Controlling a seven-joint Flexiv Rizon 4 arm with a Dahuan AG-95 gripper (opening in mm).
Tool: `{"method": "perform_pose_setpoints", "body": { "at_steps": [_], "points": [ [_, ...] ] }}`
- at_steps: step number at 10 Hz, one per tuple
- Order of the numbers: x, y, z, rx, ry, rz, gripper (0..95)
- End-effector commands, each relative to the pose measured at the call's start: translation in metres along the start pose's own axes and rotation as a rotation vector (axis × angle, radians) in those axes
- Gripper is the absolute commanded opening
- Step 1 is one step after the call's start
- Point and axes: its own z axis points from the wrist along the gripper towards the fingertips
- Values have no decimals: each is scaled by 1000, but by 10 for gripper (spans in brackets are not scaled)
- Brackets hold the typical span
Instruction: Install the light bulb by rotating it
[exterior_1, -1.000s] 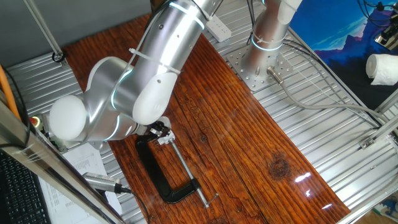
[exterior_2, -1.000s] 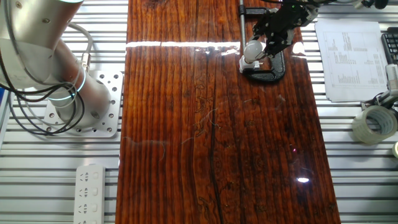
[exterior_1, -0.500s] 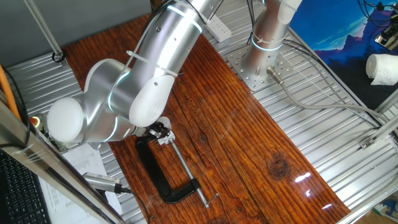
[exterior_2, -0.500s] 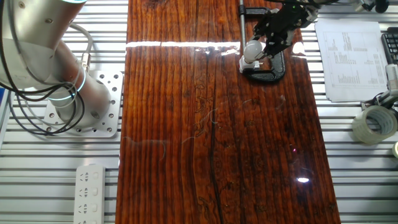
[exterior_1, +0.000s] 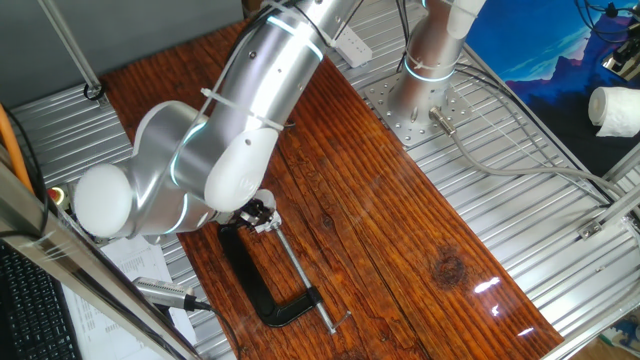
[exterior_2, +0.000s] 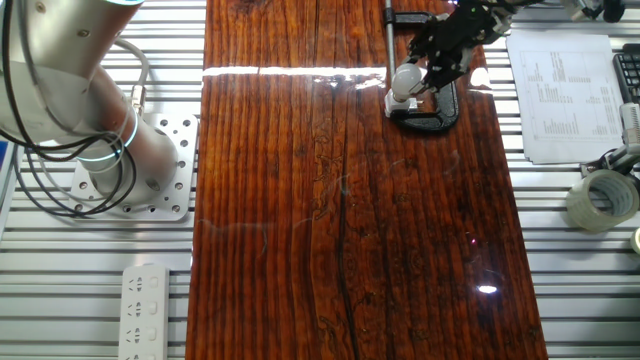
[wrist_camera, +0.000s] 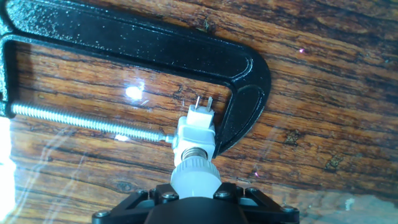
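The light bulb (wrist_camera: 194, 177) has a pale rounded head. Its silvery screw base sits in the small white socket block (wrist_camera: 196, 127). The black C-clamp (wrist_camera: 186, 53) pins the block on the wooden board. My gripper (wrist_camera: 195, 191) is shut on the bulb's head, with the black fingers on both sides of it. In the other fixed view the bulb (exterior_2: 404, 79) shows white beside the gripper (exterior_2: 432, 68) near the board's top, right of centre. In one fixed view the gripper partly hides the bulb; the socket and the clamp (exterior_1: 262, 285) show.
The wooden board (exterior_2: 340, 220) lies on a slatted metal table. A second arm's base (exterior_2: 120, 160) and a power strip (exterior_2: 147, 310) are at the left. A paper sheet (exterior_2: 560, 95) and a tape roll (exterior_2: 600, 200) are at the right.
The arm's elbow has swung slightly down and left in one fixed view. The gripper stays on the bulb at the socket; bulb and clamp have not shifted.
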Motion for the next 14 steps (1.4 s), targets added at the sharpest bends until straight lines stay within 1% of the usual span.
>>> {"method": "perform_pose_setpoints", "body": {
  "at_steps": [1,3,5,8,12,14],
  "points": [
    [0,0,1,2,-1,-5,380],
    [0,0,3,-13,-11,1,380],
    [-1,-1,4,-13,-10,8,380],
    [-1,0,3,-26,-14,18,380],
    [-2,-1,3,-22,-9,24,380],
    [-2,-1,3,-30,-9,32,380]
  ]
}}
